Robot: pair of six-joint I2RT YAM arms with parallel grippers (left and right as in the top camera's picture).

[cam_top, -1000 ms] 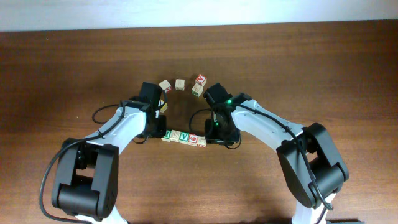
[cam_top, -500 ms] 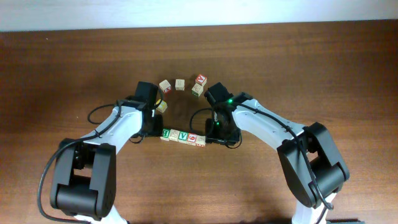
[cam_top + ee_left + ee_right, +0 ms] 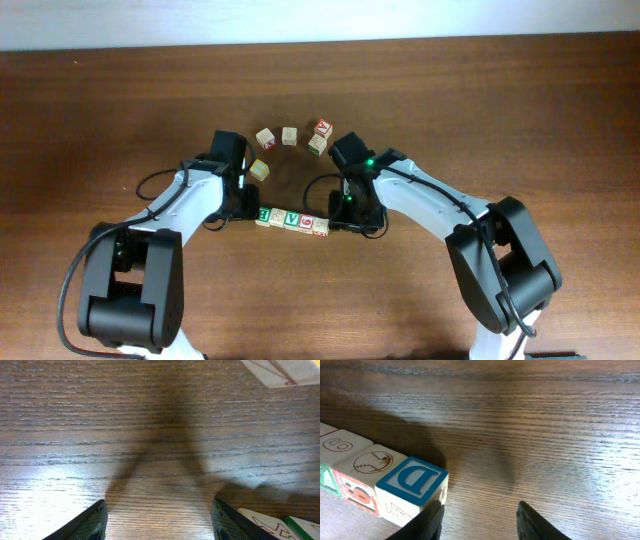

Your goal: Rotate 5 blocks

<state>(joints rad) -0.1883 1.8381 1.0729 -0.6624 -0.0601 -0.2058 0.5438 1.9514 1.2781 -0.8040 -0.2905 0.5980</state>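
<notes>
Blocks point(image 3: 292, 219) lay in a row; left gripper point(image 3: 159, 514) and right gripper point(image 3: 480, 512) gaped empty (blue D block point(image 3: 412, 482) beside a finger); centring on one block before closing seemed wise

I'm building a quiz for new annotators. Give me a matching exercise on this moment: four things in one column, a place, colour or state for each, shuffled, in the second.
1 D block
2 baseball block
3 left gripper
4 red-topped block

a open, over bare wood
b among the loose blocks, apart from the row
c blue letter, at the row's end
d second from the row's end

Pairs: 1-c, 2-d, 3-a, 4-b
</notes>
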